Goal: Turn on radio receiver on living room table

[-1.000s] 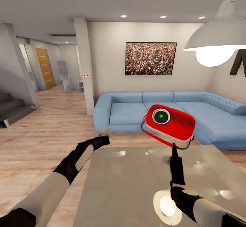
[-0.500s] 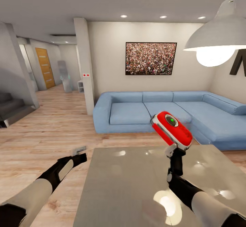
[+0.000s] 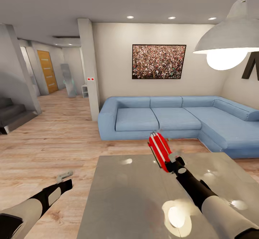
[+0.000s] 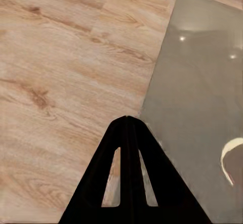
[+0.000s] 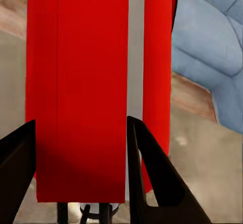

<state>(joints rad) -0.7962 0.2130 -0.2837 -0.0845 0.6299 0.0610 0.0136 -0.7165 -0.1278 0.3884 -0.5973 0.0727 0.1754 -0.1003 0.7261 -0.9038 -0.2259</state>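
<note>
Since a second ago the radio receiver [image 3: 160, 151] has been turning in my right gripper [image 3: 173, 162]: its dial face was toward me, and now I am seeing it nearly edge-on, lower and closer to the table [image 3: 129, 199]. My left arm has been dropping back and outward too, away from the table edge.

Going left to right: I am looking past the staircase [image 3: 12, 111] and the hallway with its wooden door [image 3: 47, 71], then the white pillar [image 3: 89, 70]. My left gripper [image 3: 64, 176] is hanging low over the wood floor [image 3: 50, 149], just off the table's left edge. In the left wrist view its fingers [image 4: 126, 148] are pressing together at the tips, holding nothing.

In the middle, the glossy grey table is reflecting the pendant lamp [image 3: 225, 37]. The radio is being held above the table's far half, off the surface, in front of the blue sofa [image 3: 172, 118] and below the crowd picture [image 3: 159, 61]. In the right wrist view the red body [image 5: 81, 87] is sitting between the two dark fingers [image 5: 147, 168], which are clamping it from either side.
</note>
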